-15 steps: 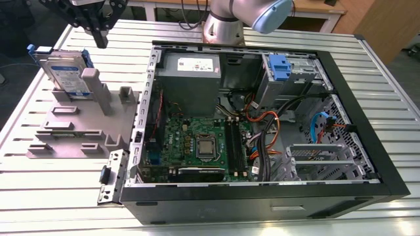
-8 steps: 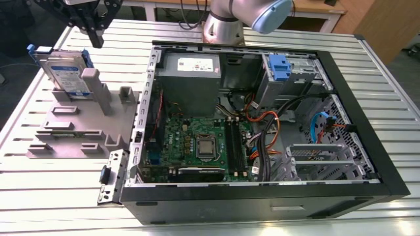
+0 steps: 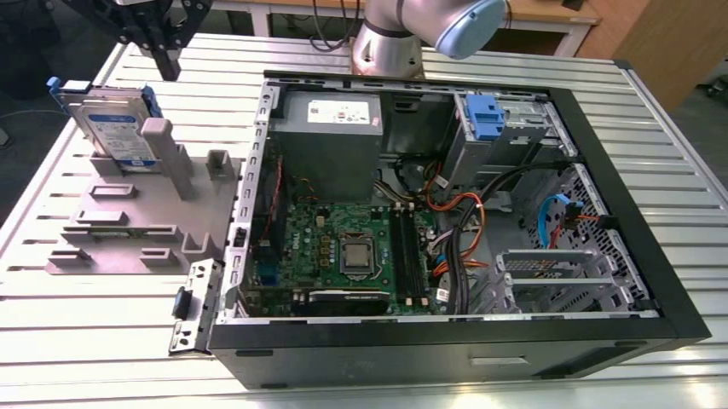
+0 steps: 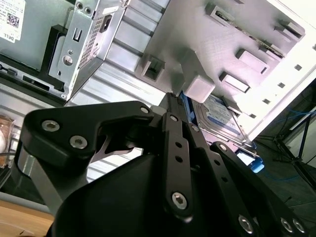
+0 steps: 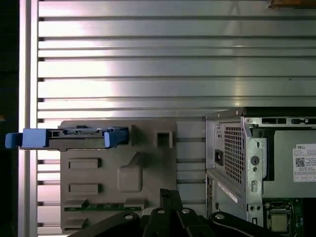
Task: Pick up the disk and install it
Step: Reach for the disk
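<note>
The disk stands on edge in a slot at the far end of a grey holder; its white-and-blue label and blue bracket show. In the first wrist view the disk appears edge-on, and in the second wrist view the disk lies beyond the fingers. My gripper hangs above the table, behind the disk and a little toward the exterior view's right, apart from it. Its black fingers meet at the tips in both wrist views, with nothing between them.
An open black computer case lies at the exterior view's right of the holder, showing the motherboard, a grey power supply box and a drive bay with a blue latch. The ribbed metal table carries everything.
</note>
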Robot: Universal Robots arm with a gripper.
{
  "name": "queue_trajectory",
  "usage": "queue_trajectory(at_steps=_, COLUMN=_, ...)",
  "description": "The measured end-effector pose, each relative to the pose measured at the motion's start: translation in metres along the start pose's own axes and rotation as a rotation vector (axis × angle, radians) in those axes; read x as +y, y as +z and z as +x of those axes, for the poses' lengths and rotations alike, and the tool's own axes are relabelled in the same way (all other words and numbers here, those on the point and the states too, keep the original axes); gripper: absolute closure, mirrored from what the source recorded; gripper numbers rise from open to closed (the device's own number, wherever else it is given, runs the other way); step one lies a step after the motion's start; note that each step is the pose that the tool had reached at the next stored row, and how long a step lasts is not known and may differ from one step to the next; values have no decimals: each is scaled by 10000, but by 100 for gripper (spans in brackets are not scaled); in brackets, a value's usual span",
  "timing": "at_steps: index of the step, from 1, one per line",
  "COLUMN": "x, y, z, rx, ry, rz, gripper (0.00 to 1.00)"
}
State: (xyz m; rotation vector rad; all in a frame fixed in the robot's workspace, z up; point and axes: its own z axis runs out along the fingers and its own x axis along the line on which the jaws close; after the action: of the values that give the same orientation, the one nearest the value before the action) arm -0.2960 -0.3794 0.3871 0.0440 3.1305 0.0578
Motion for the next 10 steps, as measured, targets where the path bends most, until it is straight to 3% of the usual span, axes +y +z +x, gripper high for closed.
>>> queue_trajectory(at_steps=4, x=24, y=2, z=33, rx=0, ry=0, rz=0, gripper=89)
queue_trajectory(at_steps=10, x=34, y=6, z=223, rx=-1, ry=0, rz=-1, gripper=89)
